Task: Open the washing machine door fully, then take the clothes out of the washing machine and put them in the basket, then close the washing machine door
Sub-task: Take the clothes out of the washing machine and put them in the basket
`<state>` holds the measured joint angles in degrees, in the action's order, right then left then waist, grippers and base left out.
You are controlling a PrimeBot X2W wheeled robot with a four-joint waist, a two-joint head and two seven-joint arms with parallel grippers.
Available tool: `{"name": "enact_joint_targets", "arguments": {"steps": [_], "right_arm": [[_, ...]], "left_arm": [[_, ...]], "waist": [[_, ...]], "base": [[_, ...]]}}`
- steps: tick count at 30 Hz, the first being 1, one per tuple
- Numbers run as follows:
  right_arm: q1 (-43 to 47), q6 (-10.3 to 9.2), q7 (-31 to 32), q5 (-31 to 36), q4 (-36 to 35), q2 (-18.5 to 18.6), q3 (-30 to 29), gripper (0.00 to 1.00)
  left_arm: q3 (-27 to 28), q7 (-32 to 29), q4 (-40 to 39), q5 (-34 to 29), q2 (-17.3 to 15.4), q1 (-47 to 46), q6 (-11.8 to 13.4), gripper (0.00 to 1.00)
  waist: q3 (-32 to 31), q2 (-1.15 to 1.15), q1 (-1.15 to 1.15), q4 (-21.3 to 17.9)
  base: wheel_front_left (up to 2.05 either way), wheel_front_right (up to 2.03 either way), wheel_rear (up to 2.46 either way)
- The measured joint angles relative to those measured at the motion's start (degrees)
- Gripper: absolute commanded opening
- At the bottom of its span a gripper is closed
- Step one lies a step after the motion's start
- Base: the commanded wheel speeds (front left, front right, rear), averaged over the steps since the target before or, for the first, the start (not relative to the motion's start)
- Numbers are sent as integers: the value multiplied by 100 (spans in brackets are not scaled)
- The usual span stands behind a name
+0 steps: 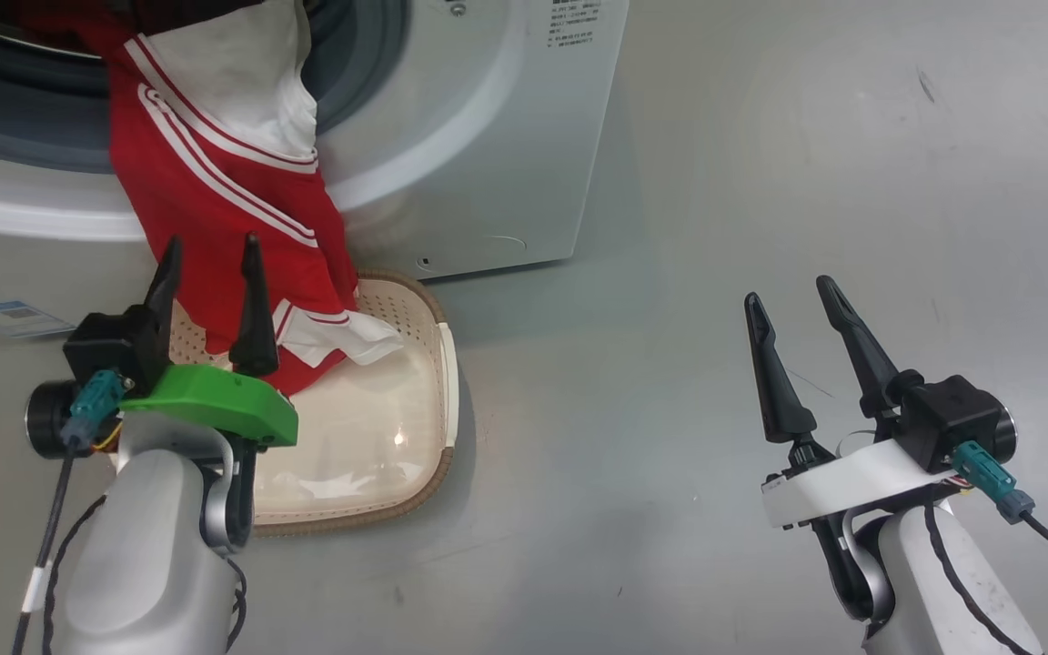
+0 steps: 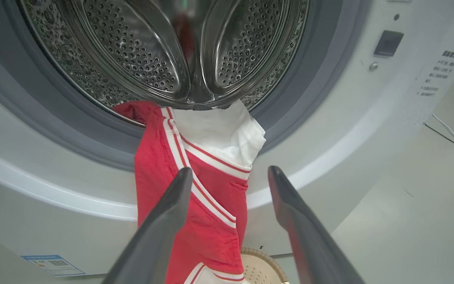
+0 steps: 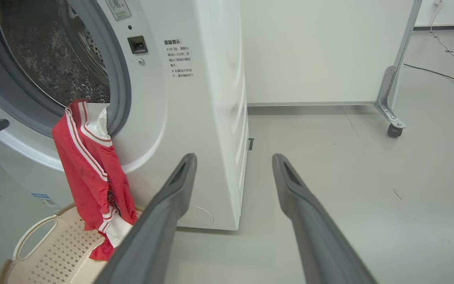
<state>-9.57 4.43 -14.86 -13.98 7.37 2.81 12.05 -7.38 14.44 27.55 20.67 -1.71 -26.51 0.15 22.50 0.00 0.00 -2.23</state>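
Grey floor [image 1: 760, 182], white wall [image 3: 321, 51] behind washer [image 1: 488, 136]. Red white-striped clothes [image 1: 215, 209] hang from washer's drum [image 2: 164, 51] into basket [image 1: 449, 382] at washer's foot. Left gripper [image 1: 211, 241], right gripper [image 1: 788, 289]: fingers apart, empty.

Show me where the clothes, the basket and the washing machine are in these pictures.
clothes [image 1: 206, 218], head view, on the red fabric hanging out of the opening.
basket [image 1: 369, 446], head view, on its bare cream floor.
washing machine [image 3: 152, 118], right wrist view, on the white front panel beside the opening.
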Motion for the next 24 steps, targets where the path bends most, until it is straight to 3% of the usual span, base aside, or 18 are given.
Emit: {"name": "enact_joint_targets", "arguments": {"steps": [11,24], "right_arm": [[224,-3,0,45,148,-4,-45,100],[511,-4,0,44,299,-8,-160,100]], "left_arm": [[-252,0,-605,-263,-3,879,23,100],[-520,0,-1083,-244,-19,1681,258,100]], "waist": [[-367,0,0,190],[-707,0,0,262]], "base": [[0,0,0],[0,0,0]]}}
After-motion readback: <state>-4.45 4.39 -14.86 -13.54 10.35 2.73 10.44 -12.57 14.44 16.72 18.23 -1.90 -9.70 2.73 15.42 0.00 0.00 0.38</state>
